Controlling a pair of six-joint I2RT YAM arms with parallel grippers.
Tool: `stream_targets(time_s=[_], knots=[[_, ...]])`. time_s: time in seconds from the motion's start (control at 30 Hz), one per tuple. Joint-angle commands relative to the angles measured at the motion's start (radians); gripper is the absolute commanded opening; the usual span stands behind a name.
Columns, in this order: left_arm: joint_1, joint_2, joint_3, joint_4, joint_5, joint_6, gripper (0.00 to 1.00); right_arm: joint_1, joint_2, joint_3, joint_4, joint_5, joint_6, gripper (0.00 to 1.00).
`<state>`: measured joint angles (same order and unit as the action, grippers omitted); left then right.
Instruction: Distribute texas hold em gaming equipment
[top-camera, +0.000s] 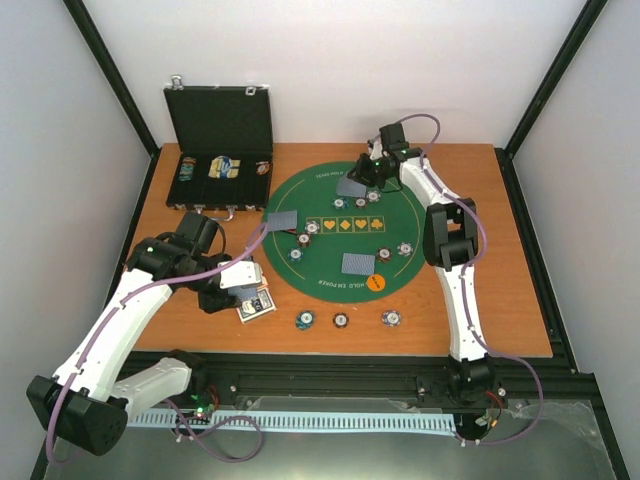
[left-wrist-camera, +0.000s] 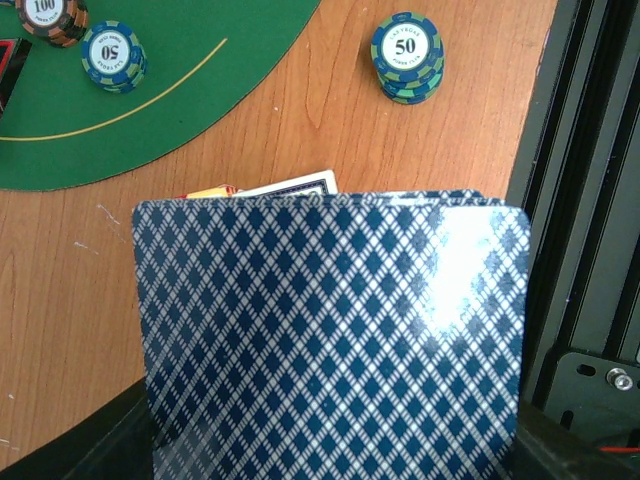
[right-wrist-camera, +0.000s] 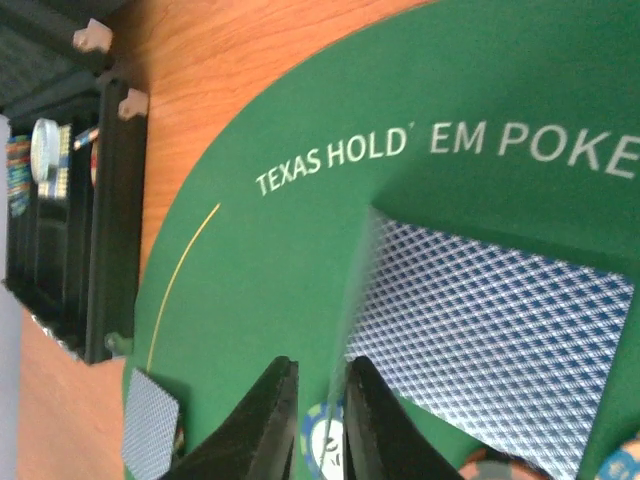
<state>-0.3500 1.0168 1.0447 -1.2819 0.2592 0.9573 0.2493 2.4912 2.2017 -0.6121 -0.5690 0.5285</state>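
Observation:
My left gripper (top-camera: 232, 297) hovers over the wood at the mat's near left, shut on a deck of blue-diamond-backed playing cards (left-wrist-camera: 330, 340). The deck fills the lower middle of the left wrist view and hides the fingers. My right gripper (right-wrist-camera: 322, 368) is at the far side of the green mat (top-camera: 335, 275). Its jaws stand almost together on a playing card (right-wrist-camera: 362, 290) that shows edge-on and blurred. Another card (right-wrist-camera: 490, 340) lies face down on the mat beside it. Face-down cards (top-camera: 284, 222) (top-camera: 358, 263) and striped chips (top-camera: 404, 249) sit on the mat. An orange disc (top-camera: 375, 284) rests near its front edge.
An open black case (top-camera: 218, 150) stands at the back left with chips in its tray. Three chip stacks (top-camera: 305, 320) (top-camera: 341, 320) (top-camera: 391, 318) line the wood in front of the mat. A card box (top-camera: 258, 306) lies under the left gripper. A black rail (left-wrist-camera: 590, 200) edges the table.

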Motion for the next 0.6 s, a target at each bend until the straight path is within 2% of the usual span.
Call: stream_targets(time_s=[0.0,0.13,0.17,0.33,0.43,0.57], knots=[[-0.004,0.006,0.035,-0.009,0.032,-0.013,0.16,-0.003,0.059,0.121,-0.091,0.023,-0.006,0.23],[-0.004,0.004,0.029,-0.003,0.031,-0.014,0.16,-0.003,0.026,0.071,-0.092,0.057,-0.012,0.59],[-0.004,0.005,0.03,-0.004,0.033,-0.018,0.16,-0.003,0.004,0.044,-0.075,0.061,-0.011,0.64],[-0.004,0.018,0.042,-0.003,0.044,-0.042,0.15,-0.003,-0.161,-0.12,0.0,0.073,0.022,0.73],[-0.004,0.021,0.054,-0.006,0.047,-0.053,0.15,-0.003,-0.266,-0.209,0.02,0.066,0.036,0.76],[-0.004,0.018,0.049,-0.009,0.035,-0.053,0.15,-0.002,-0.47,-0.436,0.14,0.029,0.061,0.81]])
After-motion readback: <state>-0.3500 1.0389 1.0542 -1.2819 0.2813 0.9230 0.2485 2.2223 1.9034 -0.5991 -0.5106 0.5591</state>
